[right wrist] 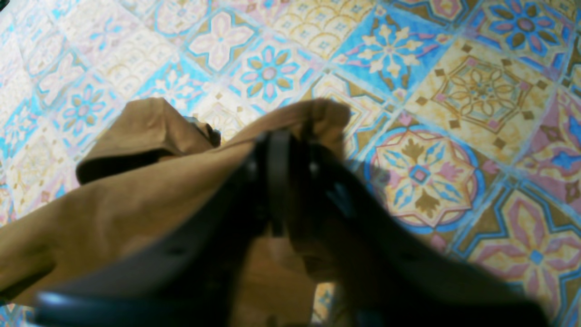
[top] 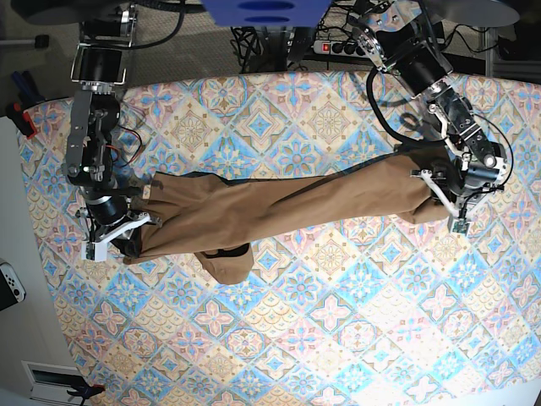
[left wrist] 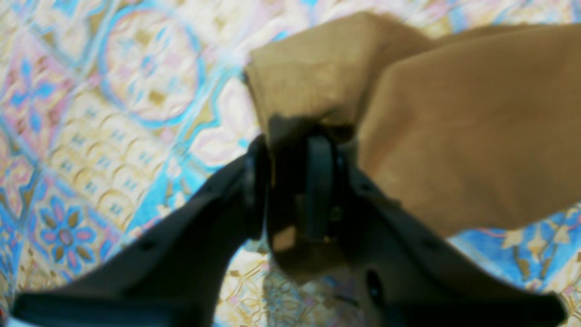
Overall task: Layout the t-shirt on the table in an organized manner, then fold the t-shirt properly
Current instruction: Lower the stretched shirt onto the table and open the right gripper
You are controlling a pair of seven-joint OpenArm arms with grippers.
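Note:
The tan-brown t-shirt (top: 287,207) lies pulled out into a long band across the patterned table (top: 296,338), with a fold hanging toward the front near its left end. My left gripper (top: 454,203) is at the band's right end. In the left wrist view its jaws (left wrist: 288,145) stand apart, with a bunched corner of the t-shirt (left wrist: 454,127) between them. My right gripper (top: 127,241) is at the band's left end. In the right wrist view its jaws (right wrist: 295,136) show a narrow gap, with the t-shirt (right wrist: 113,213) edge draped over the tips.
Cables and a power strip (top: 338,46) lie beyond the table's far edge. A white controller (top: 8,283) and a red tool (top: 21,118) sit off the table's left side. Patterned cloth (right wrist: 454,91) shows bare around both ends of the shirt.

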